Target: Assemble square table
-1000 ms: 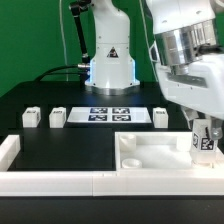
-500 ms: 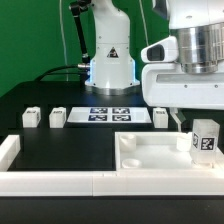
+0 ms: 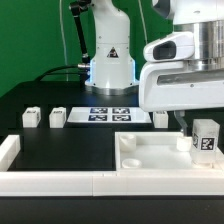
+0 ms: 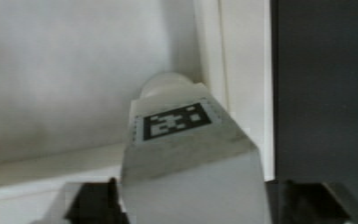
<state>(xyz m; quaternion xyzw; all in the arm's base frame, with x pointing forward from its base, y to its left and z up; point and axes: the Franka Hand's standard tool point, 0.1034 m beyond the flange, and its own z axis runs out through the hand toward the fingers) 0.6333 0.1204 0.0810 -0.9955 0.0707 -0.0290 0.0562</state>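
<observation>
Evidently the step in hand is fitting the first leg. The white plastic square panel with raised rim (image 3: 150, 152) lies near right on the black table (image 3: 60, 145), just behind the long white border rail (image 3: 60, 182). One short white block leg with a black-and-white tag (image 3: 206, 140) stands upright at the panel's right end, seemingly over the near corner socket. The two-finger gripper (image 4: 195, 204) straddles this leg, with dark fingers (image 4: 98, 203) close on either side in the wrist view. The pads do not press the leg but stand clear of it. Three more block legs (image 3: 57, 117) sit in a far row, two left and one right of the marker board (image 3: 110, 113). Judgement: the next move calls for a square hold on the leg and working it down into its socket while keeping it plumb. Hidden: the socket beneath the leg, so how far it is seated is unknown. In the exterior view the bulky white arm housing (image 3: 185, 85) leaves a grey finger in sight beside the leg, and the frame cuts off the panel's right edge.
</observation>
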